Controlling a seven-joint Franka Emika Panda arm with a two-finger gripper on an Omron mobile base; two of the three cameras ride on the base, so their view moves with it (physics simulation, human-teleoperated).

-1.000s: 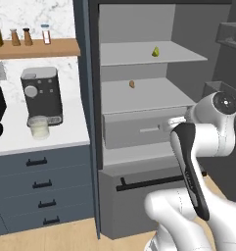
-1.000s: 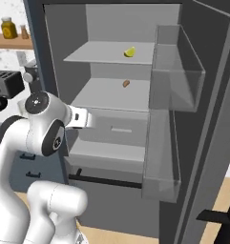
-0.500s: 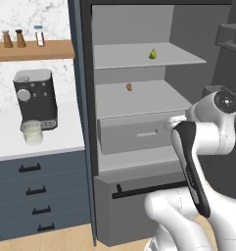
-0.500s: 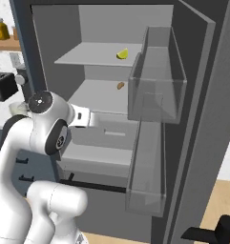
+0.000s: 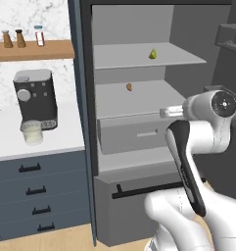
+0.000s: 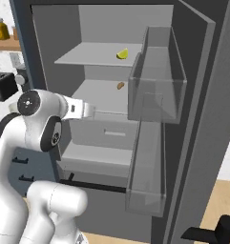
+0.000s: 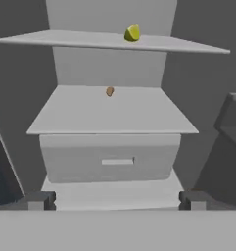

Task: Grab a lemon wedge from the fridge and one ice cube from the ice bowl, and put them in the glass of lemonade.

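The fridge (image 5: 82, 98) stands open, with pale grey shelves inside. The lemon wedge (image 5: 152, 54) (image 6: 122, 54) (image 7: 132, 33) lies on the top shelf, toward its right side. My gripper (image 7: 117, 200) is open and holds nothing. It sits outside the fridge at drawer height, pointing straight in, well below and short of the wedge. The glass of lemonade (image 5: 32, 132) stands on the white counter in front of the coffee machine. The ice bowl and the ice cube are out of view.
A small orange-brown oval item (image 5: 129, 87) (image 7: 109, 91) lies on the middle shelf. Below it is a closed grey drawer (image 7: 109, 159). The open door (image 6: 202, 95) carries clear bins (image 6: 157, 81) on the right. A coffee machine (image 5: 35, 98) and a wooden shelf with jars (image 5: 31, 49) are to the left.
The whole picture has shifted and the fridge looms larger: the base has driven closer to it. The arm has lifted a little and reached toward the fridge, and the gripper stays open.
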